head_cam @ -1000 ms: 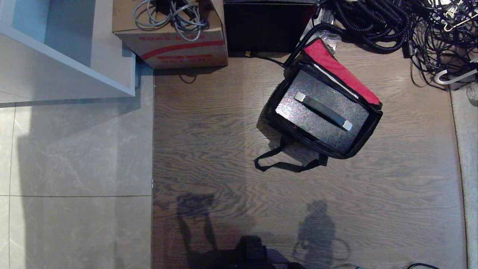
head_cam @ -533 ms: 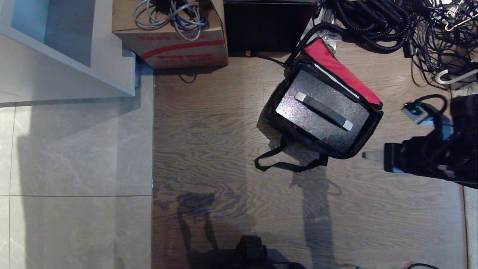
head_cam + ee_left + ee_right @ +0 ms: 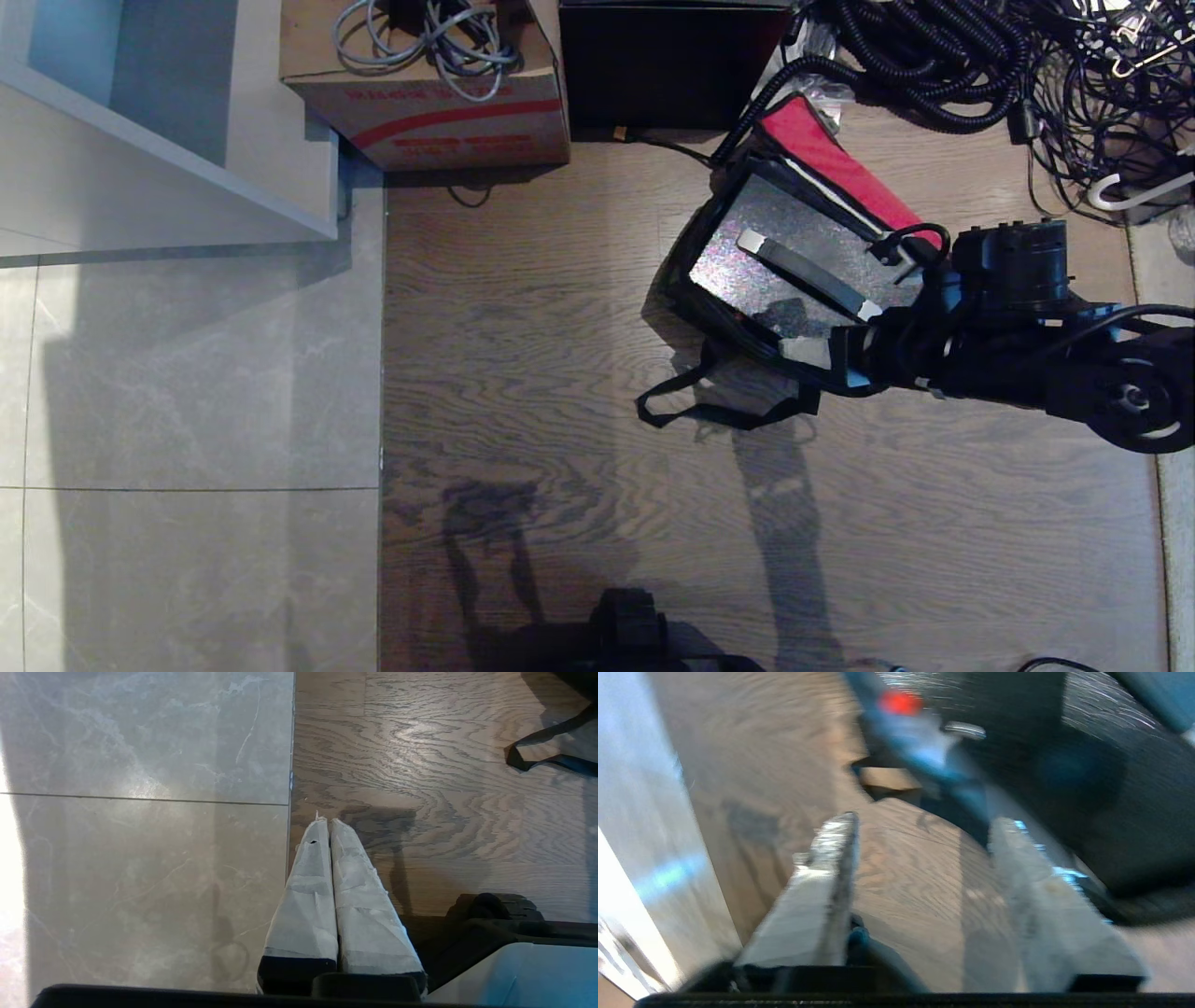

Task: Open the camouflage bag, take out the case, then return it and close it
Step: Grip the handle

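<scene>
- Your right arm reaches in from the right, level above the wooden floor [image 3: 523,373], its right pincer [image 3: 808,351] over the near corner of the camouflage bag [image 3: 738,322], fingers [image 3: 826,868] spread apart, empty.
- The case [image 3: 747,261] sits inside the open bag, handle [image 3: 808,275] up, red lid lining [image 3: 831,159] folded back.
- Your left pincer [image 3: 327,828] hangs over the floor, fingers pressed together.

Indoor storage or lab corner, floor-level clutter. Wood-grain flooring [image 3: 523,355] is met on its left by grey stone tile [image 3: 187,392]. Behind the wood floor, a red-striped cardboard box [image 3: 439,103] holding loose cables is seen; right of it a plain black box [image 3: 663,65], then heaped black coiled cables [image 3: 934,56].
</scene>
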Robot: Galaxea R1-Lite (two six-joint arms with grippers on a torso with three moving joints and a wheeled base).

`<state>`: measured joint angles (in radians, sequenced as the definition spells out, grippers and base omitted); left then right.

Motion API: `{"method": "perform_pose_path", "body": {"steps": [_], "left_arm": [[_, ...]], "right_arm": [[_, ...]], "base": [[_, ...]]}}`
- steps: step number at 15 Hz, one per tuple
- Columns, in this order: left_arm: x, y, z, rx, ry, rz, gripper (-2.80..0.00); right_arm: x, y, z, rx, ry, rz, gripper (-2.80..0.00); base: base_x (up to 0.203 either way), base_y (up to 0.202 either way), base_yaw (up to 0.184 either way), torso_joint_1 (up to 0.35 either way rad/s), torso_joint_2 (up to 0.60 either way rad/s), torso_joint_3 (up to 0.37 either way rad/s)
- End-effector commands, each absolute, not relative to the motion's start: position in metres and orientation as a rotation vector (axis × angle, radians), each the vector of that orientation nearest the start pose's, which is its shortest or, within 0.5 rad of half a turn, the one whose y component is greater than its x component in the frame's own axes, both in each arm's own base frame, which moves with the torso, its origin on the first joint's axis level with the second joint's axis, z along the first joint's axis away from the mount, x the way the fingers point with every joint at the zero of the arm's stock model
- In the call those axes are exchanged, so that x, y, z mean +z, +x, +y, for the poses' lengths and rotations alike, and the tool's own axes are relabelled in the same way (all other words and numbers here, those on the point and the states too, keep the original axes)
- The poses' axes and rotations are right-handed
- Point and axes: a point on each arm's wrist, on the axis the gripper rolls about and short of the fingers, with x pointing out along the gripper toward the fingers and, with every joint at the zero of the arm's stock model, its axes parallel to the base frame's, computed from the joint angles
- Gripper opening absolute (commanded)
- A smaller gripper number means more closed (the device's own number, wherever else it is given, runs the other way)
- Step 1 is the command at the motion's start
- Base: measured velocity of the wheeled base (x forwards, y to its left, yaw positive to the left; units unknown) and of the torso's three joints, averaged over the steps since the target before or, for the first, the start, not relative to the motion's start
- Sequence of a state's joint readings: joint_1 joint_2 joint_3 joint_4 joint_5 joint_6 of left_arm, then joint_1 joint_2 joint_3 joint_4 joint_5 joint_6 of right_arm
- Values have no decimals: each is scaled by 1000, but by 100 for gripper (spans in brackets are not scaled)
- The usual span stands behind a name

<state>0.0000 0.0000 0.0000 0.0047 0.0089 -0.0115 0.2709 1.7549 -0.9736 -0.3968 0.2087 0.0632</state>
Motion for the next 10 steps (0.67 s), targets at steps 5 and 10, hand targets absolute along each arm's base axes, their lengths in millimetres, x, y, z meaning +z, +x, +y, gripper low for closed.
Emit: {"method": "perform_pose_path", "body": {"steps": [5, 10], "left_arm": [[75, -23, 0, 9, -13, 5, -280], [75, -23, 0, 9, -12, 5, -280]], "right_arm": [[179, 319, 94, 231, -478, 306, 0], [167, 331, 131, -31, -634, 171, 0]], "base": [[0, 0, 0, 0, 0, 0], [0, 0, 0, 0, 0, 0]]}}
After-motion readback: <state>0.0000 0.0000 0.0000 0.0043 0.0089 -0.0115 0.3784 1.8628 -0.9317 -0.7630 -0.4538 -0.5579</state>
